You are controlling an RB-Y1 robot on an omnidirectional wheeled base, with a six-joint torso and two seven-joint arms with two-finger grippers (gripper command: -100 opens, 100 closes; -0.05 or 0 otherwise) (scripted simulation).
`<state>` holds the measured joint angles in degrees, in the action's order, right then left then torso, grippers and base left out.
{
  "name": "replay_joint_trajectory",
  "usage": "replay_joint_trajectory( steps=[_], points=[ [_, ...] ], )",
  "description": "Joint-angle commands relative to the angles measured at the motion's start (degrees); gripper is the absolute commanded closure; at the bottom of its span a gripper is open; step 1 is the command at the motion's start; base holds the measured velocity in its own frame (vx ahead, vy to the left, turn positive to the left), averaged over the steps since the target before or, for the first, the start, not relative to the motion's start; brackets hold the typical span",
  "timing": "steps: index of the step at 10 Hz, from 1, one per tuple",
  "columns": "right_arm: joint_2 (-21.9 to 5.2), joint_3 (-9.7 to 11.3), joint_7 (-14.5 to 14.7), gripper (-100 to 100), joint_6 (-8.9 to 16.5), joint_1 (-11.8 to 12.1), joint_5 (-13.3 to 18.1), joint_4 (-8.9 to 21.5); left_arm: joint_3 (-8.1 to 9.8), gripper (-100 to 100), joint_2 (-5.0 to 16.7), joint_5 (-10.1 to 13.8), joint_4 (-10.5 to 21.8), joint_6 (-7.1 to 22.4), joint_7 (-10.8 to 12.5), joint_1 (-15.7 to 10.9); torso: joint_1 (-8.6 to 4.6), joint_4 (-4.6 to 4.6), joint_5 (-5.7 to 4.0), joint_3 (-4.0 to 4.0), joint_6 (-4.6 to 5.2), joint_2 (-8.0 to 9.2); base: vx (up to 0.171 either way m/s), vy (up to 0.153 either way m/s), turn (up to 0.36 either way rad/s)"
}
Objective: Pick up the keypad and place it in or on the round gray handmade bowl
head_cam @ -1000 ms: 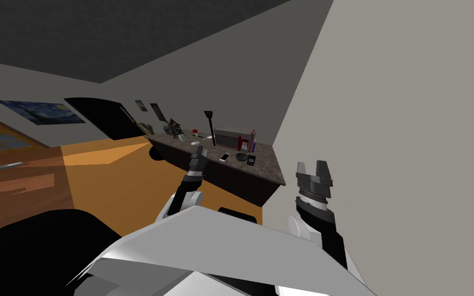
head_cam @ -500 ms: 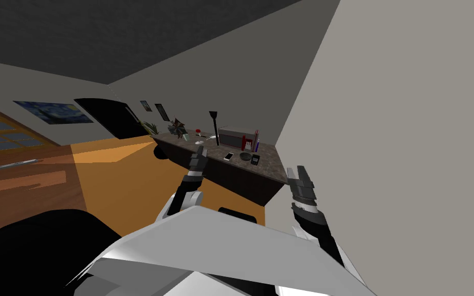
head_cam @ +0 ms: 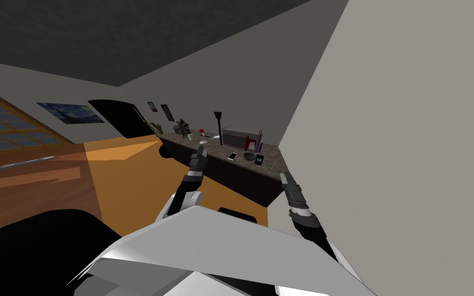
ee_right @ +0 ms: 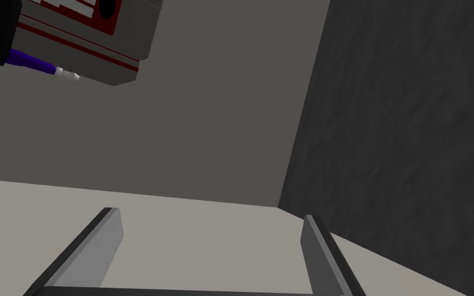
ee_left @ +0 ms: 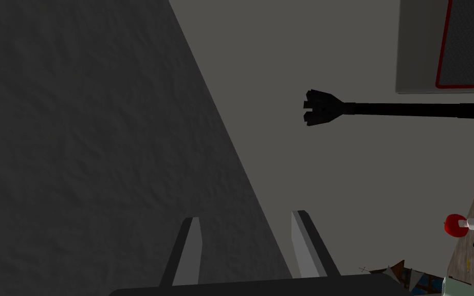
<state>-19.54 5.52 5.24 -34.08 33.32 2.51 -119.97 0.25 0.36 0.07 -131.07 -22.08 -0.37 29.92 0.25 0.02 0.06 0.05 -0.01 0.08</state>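
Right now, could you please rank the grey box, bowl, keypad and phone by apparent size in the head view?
1. grey box, clearly largest
2. bowl
3. keypad and phone look alike, so unranked

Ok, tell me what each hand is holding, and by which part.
Nothing is held. Left hand and right hand are open and empty; the keypad lies on the counter beside the bowl.

Mottled stone-look countertop (head_cam: 274,165), matt orange floor (head_cam: 128,180), rough-textured dark ceiling (head_cam: 128,36).
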Motion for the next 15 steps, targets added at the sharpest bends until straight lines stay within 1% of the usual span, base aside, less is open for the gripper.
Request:
replay_joint_trajectory(
  steps=[1, 2, 3, 4, 5, 6, 7, 8, 9, 10, 11, 12, 13, 14, 15],
  points=[
    [-1.78, 0.56, 0.05, -100, -0.39, 0.25, 0.49, 1.33, 0.00, 0, 0.00, 0.00, 0.00, 0.00, 0.00, 0.00, 0.00, 0.00, 0.00, 0.00, 0.00, 0.00, -0.013, 0.053, 0.034],
    [-3.97, 1.71, 0.12, -100, -0.61, 0.90, 1.57, 3.15, 0.00, 0, 0.00, 0.00, 0.00, 0.00, 0.00, 0.00, -0.06, 0.00, -0.01, -0.01, 0.01, -0.02, -0.014, 0.057, 0.084],
    [-4.84, 1.71, 0.12, -100, -0.61, 0.90, 1.57, 3.15, 0.00, 0, 0.00, 0.00, 0.00, 0.00, 0.00, 0.00, -0.06, -0.01, -0.01, -0.01, 0.00, -0.02, -0.011, 0.051, 0.046],
    [-7.15, 2.89, 0.17, -100, -0.88, 1.51, 2.72, 5.05, 0.00, 0, 0.00, 0.00, 0.00, 0.00, 0.00, 0.00, -0.08, 0.00, -0.01, -0.01, 0.01, -0.03, -0.008, 0.067, 0.097],
    [-8.07, 2.89, 0.17, -100, -0.88, 1.51, 2.72, 5.05, 0.00, 0, 0.00, 0.00, 0.00, 0.00, 0.00, 0.00, -0.03, -0.01, -0.01, -0.02, 0.00, -0.04, -0.003, 0.059, 0.038],
    [-10.05, 4.08, 0.22, -100, -1.19, 2.10, 3.96, 7.02, 0.00, 0, 0.00, 0.00, 0.00, 0.00, 0.00, 0.01, -0.05, -0.01, -0.01, -0.03, 0.02, -0.06, 0.012, 0.070, 0.090],
    [-11.46, 4.08, 0.22, -100, -1.19, 2.10, 3.96, 7.02, 0.00, 0, 0.00, 0.00, 0.00, 0.00, 0.00, 0.00, -0.02, -0.02, 0.00, -0.06, 0.00, -0.10, 0.016, 0.059, 0.048],
    [-13.35, 5.28, 0.24, -100, -1.54, 2.63, 5.27, 9.05, 0.00, 0, 0.00, 0.00, 0.00, 0.00, 0.00, 0.01, -0.05, -0.02, 0.00, -0.07, 0.01, -0.12, 0.022, 0.062, 0.105],
    [-14.97, 5.28, 0.24, -100, -1.54, 2.63, 5.27, 9.05, 0.00, 0, 0.00, 0.00, 0.00, 0.00, 0.00, 0.00, -0.05, -0.03, -0.01, -0.08, 0.00, -0.15, 0.011, 0.050, 0.060],
    [-16.75, 6.47, 0.25, -100, -1.92, 3.12, 6.65, 11.12, 0.01, 0, 0.00, 0.00, 0.00, 0.00, 0.00, 0.01, -0.09, -0.02, -0.01, -0.07, 0.02, -0.12, 0.018, 0.059, 0.132],
    [-18.53, 6.47, 0.25, -100, -1.92, 3.12, 6.65, 11.12, 0.00, 0, 0.00, 0.00, 0.00, 0.00, 0.00, 0.00, -0.06, -0.03, -0.01, -0.08, -0.01, -0.14, 0.016, 0.051, 0.046],
    [-20.44, 7.65, 0.25, -100, -2.33, 3.55, 8.08, 13.24, 0.01, 0, 0.00, 0.00, 0.00, 0.00, 0.00, 0.01, -0.09, -0.03, -0.01, -0.08, 0.02, -0.14, 0.023, 0.059, 0.086],
    [-22.25, 7.65, 0.25, -100, -2.33, 3.55, 8.08, 13.24, 0.00, 0, 0.00, 0.00, 0.00, 0.00, 0.00, 0.01, -0.07, -0.03, -0.01, -0.08, 0.01, -0.15, 0.026, 0.048, 0.067],
    [-23.88, 8.81, 0.23, -100, -2.77, 3.92, 9.56, 15.39, 0.01, 0, 0.00, 0.00, 0.00, 0.00, 0.00, 0.01, -0.10, -0.03, -0.01, -0.09, 0.01, -0.16, 0.041, 0.052, 0.140],
    [-25.73, 8.81, 0.23, -100, -2.77, 3.92, 9.56, 15.39, 0.00, 0, 0.00, 0.00, 0.00, 0.00, 0.00, 0.01, -0.09, -0.04, -0.01, -0.11, 0.01, -0.20, 0.037, 0.039, 0.061]
  ],
)
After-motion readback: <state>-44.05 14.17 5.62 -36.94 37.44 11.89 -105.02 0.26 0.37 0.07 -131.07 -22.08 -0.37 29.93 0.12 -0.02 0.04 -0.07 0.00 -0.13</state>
